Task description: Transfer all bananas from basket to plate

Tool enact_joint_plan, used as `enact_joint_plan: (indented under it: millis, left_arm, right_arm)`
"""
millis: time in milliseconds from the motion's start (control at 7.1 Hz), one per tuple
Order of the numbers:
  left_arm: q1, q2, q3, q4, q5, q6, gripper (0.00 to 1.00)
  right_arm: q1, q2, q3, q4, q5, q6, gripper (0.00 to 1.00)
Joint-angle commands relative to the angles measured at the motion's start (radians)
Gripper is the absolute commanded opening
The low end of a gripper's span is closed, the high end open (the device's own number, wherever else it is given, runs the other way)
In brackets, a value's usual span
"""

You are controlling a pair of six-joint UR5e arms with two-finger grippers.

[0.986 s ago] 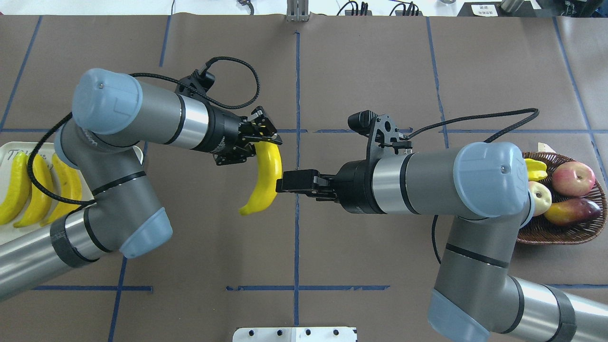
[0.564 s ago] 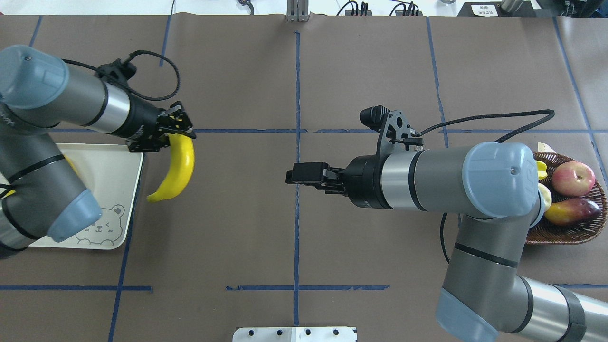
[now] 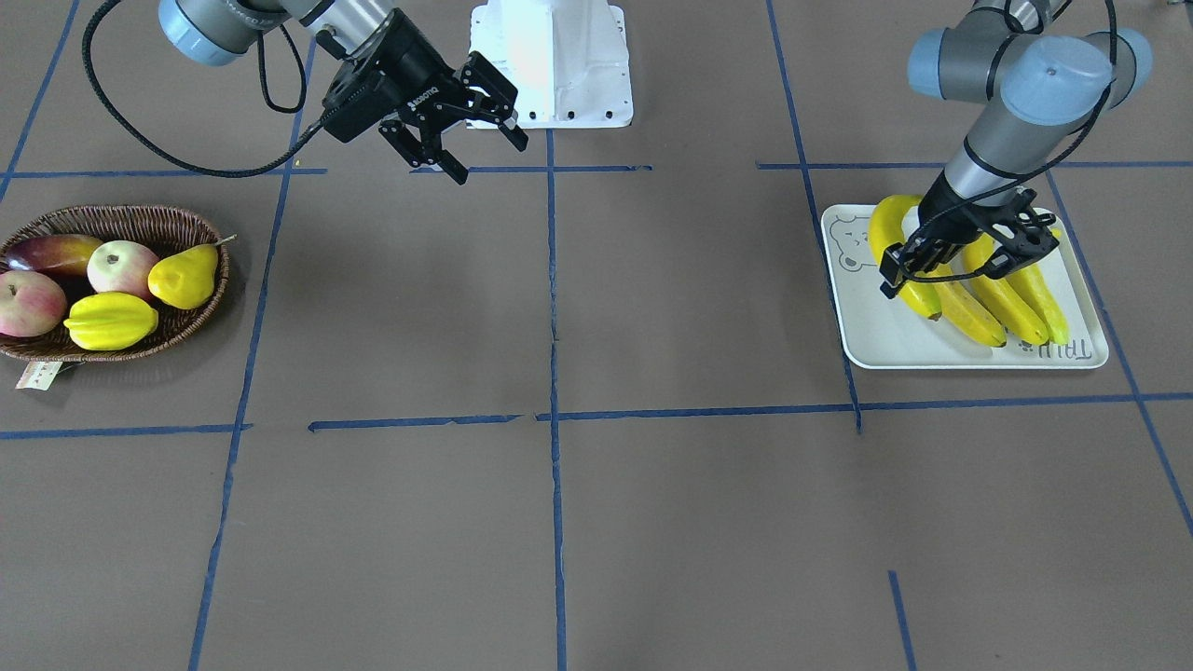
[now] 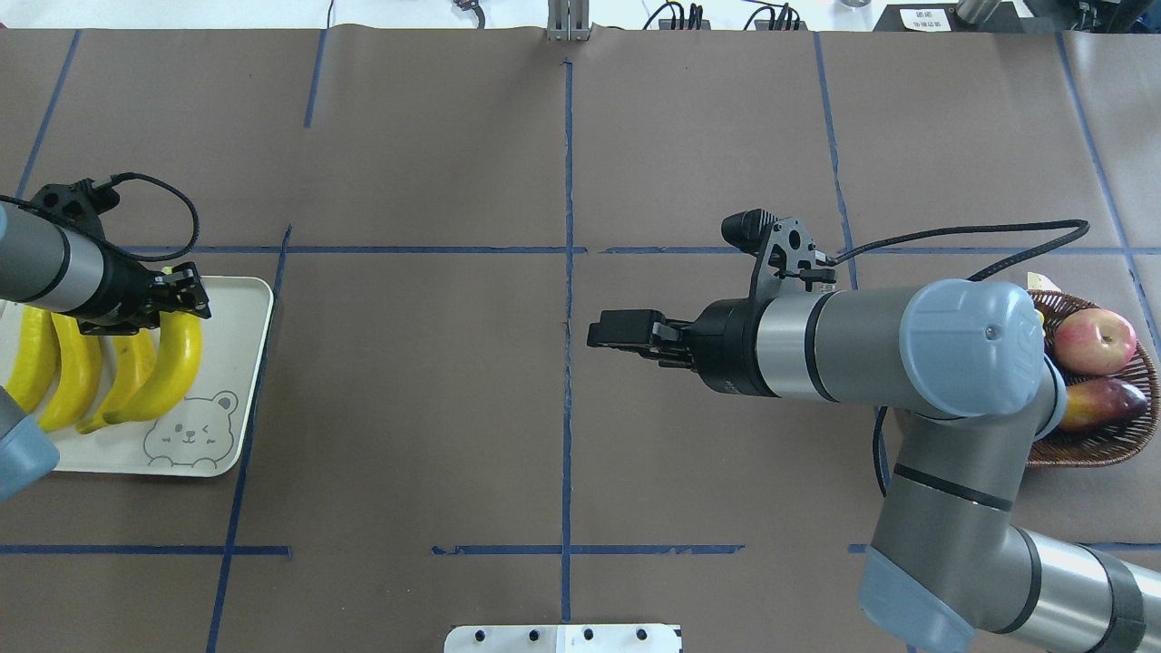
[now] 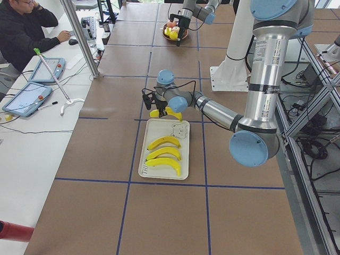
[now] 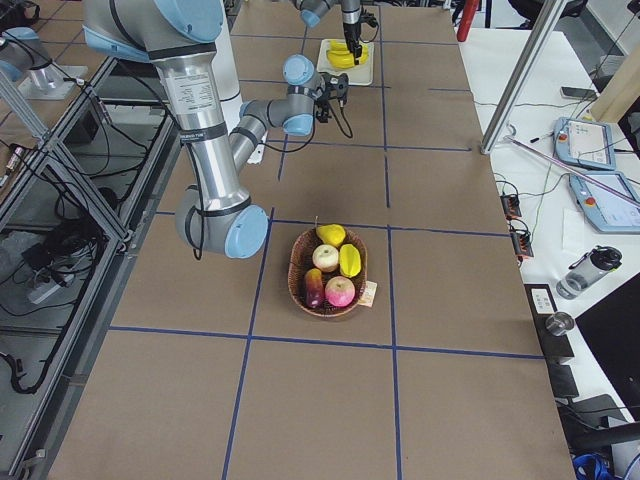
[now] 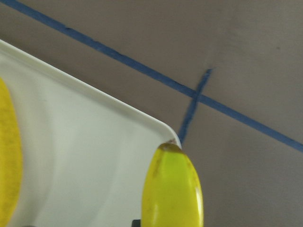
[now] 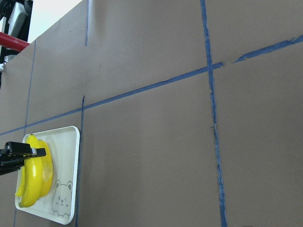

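While the left gripper [image 4: 181, 299] pinches the end of one banana [image 4: 170, 367] over the plate [image 4: 247, 390], just beside three other bananas [image 4: 65, 376] lying there, the right gripper [image 3: 489, 160] hangs spread and empty above the table [image 4: 408, 408].

Overhead: right arm [image 4: 961, 349] hides left half of basket [image 4: 1102, 446]. Left wrist view: held banana [image 7: 173, 189] cut off by bottom edge.

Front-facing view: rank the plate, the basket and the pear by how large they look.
1. plate, slightly the largest
2. basket, close to the plate; it meets the picture's edge, so this order is unsure
3. pear, clearly smallest
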Motion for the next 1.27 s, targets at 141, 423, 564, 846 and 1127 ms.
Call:
enact_joint_plan:
  millis: [141, 423, 564, 846, 1127]
  left_arm:
    - [0.007, -0.013, 0.063, -0.001, 0.023, 0.012, 0.0]
    - [0.012, -0.029, 0.066, -0.001, 0.015, 0.009, 0.41]
    - [0.03, -0.029, 0.066, -0.003, 0.021, 0.012, 0.99]
    - [0.032, -0.027, 0.064, -0.003, 0.021, 0.021, 1.0]
    - [0.015, -0.014, -0.026, 0.014, 0.0, 0.074, 1.0]
  right_arm:
    - [0.002, -0.005, 0.004, -0.02, -0.001, 0.0, 1.0]
    - [0.019, -0.008, 0.004, -0.02, 0.002, -0.002, 1.0]
    - [0.022, -0.01, 0.004, -0.021, 0.003, -0.002, 1.0]
    - [0.045, -0.002, 0.01, -0.078, 0.013, -0.003, 1.0]
    - [0.153, -0.011, 0.039, -0.256, 0.084, -0.049, 1.0]
